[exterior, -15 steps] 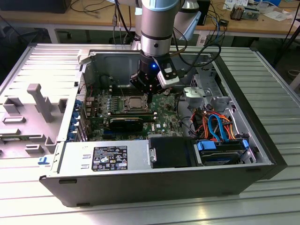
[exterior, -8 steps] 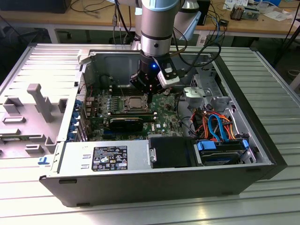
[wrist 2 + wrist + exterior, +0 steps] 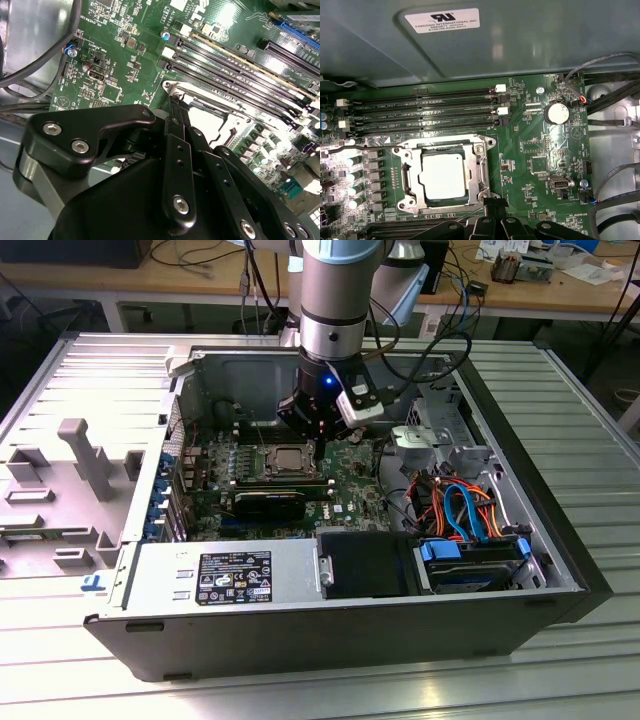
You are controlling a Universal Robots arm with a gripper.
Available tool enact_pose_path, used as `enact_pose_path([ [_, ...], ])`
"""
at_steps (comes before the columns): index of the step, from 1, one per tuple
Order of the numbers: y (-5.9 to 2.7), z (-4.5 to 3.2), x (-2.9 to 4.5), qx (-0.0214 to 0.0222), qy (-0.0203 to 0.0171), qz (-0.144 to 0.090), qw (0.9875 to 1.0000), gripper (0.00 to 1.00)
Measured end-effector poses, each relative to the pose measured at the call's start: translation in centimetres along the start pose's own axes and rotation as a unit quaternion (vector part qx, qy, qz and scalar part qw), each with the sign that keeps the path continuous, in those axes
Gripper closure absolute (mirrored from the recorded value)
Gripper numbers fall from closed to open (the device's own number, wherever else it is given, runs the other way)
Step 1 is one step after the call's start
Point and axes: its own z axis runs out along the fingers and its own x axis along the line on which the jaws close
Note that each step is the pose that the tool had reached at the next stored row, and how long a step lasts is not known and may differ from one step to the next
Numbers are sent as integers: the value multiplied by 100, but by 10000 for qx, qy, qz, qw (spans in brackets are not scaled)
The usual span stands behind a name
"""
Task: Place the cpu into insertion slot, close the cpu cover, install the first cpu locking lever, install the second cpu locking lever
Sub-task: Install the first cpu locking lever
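Computer case (image 3: 350, 620) lay open on worktop (image 3: 580, 440), motherboard (image 3: 535, 130) exposed inside. Arm (image 3: 340, 300) reached down over insertion slot (image 3: 405, 202). Cpu cover (image 3: 477, 165) lay shut over cpu (image 3: 444, 175), seated in slot. Gripper (image 3: 492, 202) jaws pinched together at cover's edge; whether gripping anything, cannot tell.
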Motion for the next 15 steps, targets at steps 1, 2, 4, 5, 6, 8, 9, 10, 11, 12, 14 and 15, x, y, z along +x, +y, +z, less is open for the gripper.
enact_pose_path([
  [1, 0, 0, 0, 0, 0, -5, 10000, 89],
  [2, 0, 0, 0, 0, -1, -15, 10000, 89],
  [4, 0, 0, 0, 0, -1, -28, 10000, 89],
  [5, 0, 0, 0, 0, -1, -36, 10000, 89],
  [6, 0, 0, 0, 0, -2, -45, 10000, 89],
  [8, 0, 0, 0, 0, -3, -66, 10000, 89],
  [9, 0, 0, 0, 0, -3, -76, 10000, 89],
  [10, 0, 0, 0, 1, -3, -84, 10000, 89],
  [11, 0, 0, 0, 1, -4, -95, 10000, 89],
  [12, 0, 0, 0, 1, -4, -108, 9999, 89],
  [14, 1, 1, 0, -7, -6, -147, 9999, 89],
  [15, 1, 0, 1, -19, -5, -165, 9999, 89],
])
